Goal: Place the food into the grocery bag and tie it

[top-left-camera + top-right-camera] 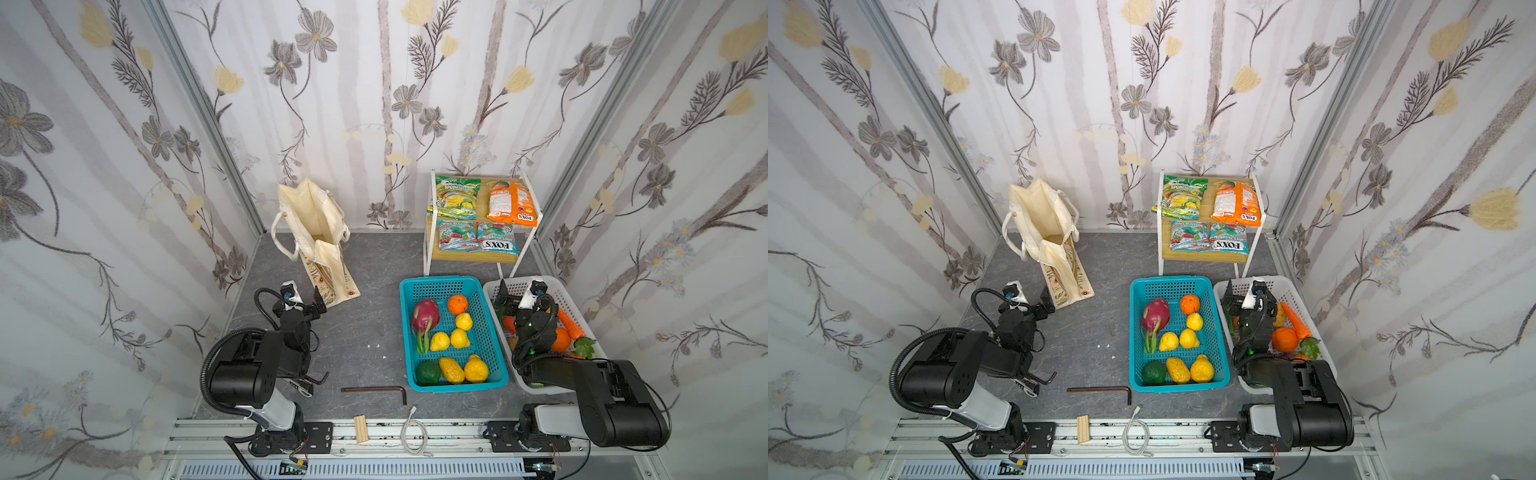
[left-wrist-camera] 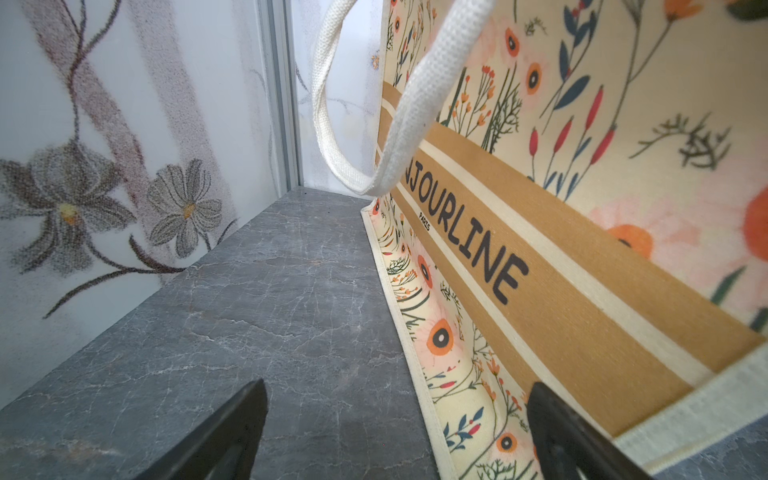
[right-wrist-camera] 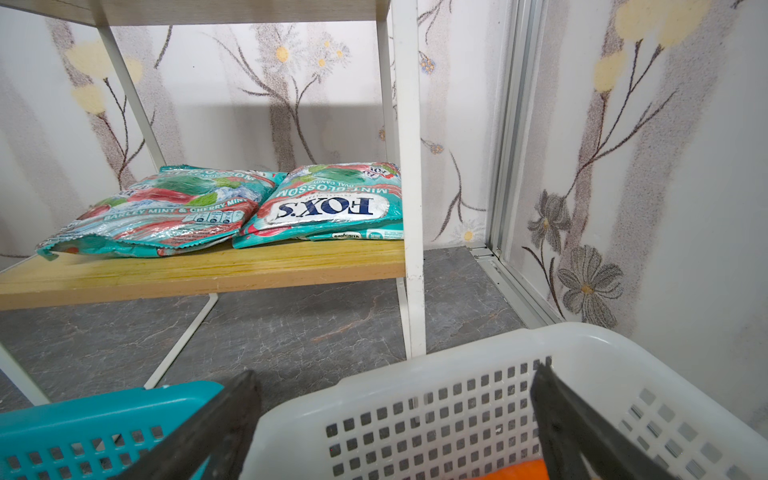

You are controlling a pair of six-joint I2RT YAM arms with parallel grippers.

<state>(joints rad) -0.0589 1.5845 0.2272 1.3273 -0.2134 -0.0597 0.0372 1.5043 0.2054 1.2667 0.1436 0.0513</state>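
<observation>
The grocery bag (image 1: 316,232) (image 2: 582,249) stands open at the back left, its cream handle (image 2: 415,104) hanging down its floral side. My left gripper (image 1: 320,302) (image 2: 399,386) is open and empty at the bag's lower corner. Food lies in a teal basket (image 1: 457,385): a dragon fruit (image 1: 424,316), an orange (image 1: 457,304) and lemons (image 1: 460,338). Green (image 1: 457,197) and orange (image 1: 510,203) snack packets lie on the rack's top shelf, mint packets (image 3: 332,203) on the lower one. My right gripper (image 1: 505,297) (image 3: 395,374) hangs open and empty over the white basket's (image 3: 457,365) far end.
The white-framed rack (image 1: 469,255) stands at the back right, behind both baskets. The white basket holds a carrot (image 1: 568,323) and another orange (image 1: 561,338). An Allen key (image 1: 374,390), a wood block (image 1: 360,430) and a cable (image 1: 413,436) lie near the front rail.
</observation>
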